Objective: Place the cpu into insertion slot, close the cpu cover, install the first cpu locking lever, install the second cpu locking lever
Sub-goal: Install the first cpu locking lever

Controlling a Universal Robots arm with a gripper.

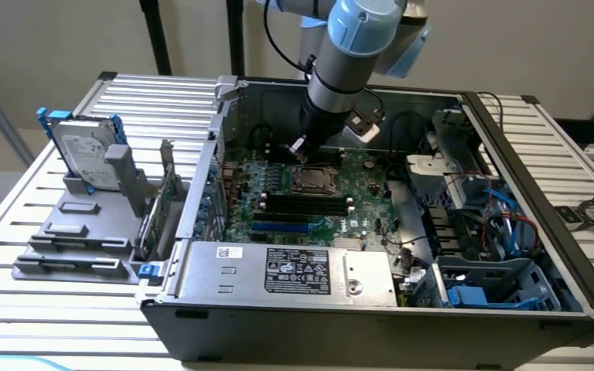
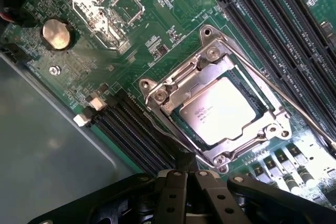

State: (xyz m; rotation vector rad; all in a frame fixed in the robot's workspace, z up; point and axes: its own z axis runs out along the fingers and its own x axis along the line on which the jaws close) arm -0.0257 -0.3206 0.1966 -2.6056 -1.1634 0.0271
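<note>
I have the arm reaching down into the open computer case (image 1: 544,255), which lies on its side on the slatted metal counter (image 1: 29,309). My hand (image 1: 299,146) hangs just above the green board (image 1: 364,193), beside the far edge of the socket (image 1: 312,179). In the wrist view the hand (image 2: 185,174) has its fingers pressed together, closed on nothing I can make out, with the tips just beside one corner of the socket frame.

The chip (image 2: 219,111) sits flat inside the socket (image 2: 247,85), silvery top up. The cover (image 2: 181,85) lies down over it, its window framing the chip. A thin lever rod (image 2: 273,90) runs along one side of the frame; I cannot tell whether it is latched.

Long black memory slots (image 2: 286,14) lie on that side of the socket, and more (image 2: 131,129) on the opposite side. A round coin battery (image 2: 55,34) sits well apart from the socket. The silver power supply (image 1: 287,270) fills the near end of the case, and a hard drive (image 1: 83,154) stands in a grey rack at the exterior view's left.
</note>
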